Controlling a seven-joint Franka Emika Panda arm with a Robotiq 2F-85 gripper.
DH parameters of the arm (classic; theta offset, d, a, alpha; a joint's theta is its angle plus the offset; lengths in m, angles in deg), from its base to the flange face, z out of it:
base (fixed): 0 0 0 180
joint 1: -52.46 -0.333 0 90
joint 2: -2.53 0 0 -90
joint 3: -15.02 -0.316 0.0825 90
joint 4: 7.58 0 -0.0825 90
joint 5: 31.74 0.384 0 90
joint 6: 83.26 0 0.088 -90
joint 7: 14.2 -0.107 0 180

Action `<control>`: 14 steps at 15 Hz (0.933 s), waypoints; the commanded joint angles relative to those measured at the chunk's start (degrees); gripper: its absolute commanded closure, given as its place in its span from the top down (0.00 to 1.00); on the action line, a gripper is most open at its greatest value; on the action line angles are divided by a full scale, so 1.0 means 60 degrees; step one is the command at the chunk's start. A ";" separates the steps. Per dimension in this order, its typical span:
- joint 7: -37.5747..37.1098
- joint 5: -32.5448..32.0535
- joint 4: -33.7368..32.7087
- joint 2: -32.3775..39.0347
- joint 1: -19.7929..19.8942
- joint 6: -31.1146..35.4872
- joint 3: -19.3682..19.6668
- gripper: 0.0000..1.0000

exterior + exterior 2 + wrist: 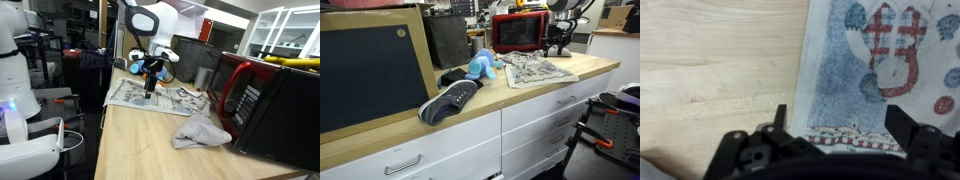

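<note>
Patterned cloth (890, 70) lies under the tool (838, 115), which points straight down, jaws spread wide.

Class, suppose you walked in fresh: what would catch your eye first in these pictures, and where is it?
The red microwave at one end of the wooden counter stands out most, and beside it the robot's open jaws hang over a printed cloth partly rumpled. In an exterior view, a blue plush toy and a dark shoe lie further along the top.
</note>
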 commanded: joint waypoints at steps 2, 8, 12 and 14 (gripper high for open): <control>0.0808 0.0280 0.1617 -0.1059 0.0102 0.1263 0.0068 1.00; 0.1585 0.0492 0.2974 -0.1801 0.0174 0.2145 0.0289 1.00; 0.1623 0.0337 0.3581 -0.2319 0.0155 0.2224 0.0340 1.00; 0.1473 0.0263 0.3860 -0.2598 0.0107 0.2257 0.0285 1.00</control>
